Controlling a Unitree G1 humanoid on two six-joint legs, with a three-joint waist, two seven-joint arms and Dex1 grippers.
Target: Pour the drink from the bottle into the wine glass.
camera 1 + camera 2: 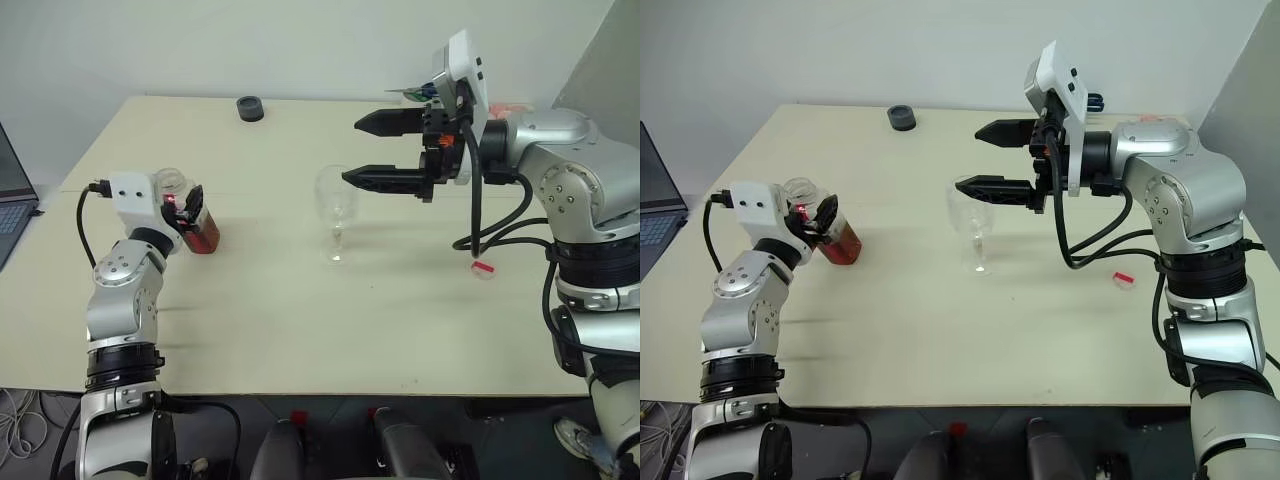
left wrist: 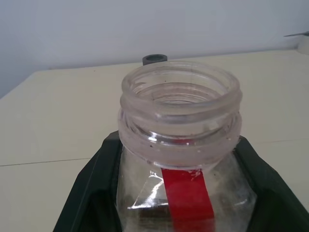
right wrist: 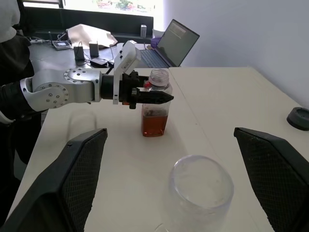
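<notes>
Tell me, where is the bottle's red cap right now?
The cap lies on the table on the robot's right, apart from the wine glass and far from the open bottle on the left.

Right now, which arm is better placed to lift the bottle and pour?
The left. Its gripper already clasps the uncapped bottle, upright on the table. The right gripper hangs open above the wine glass, holding nothing.
</notes>
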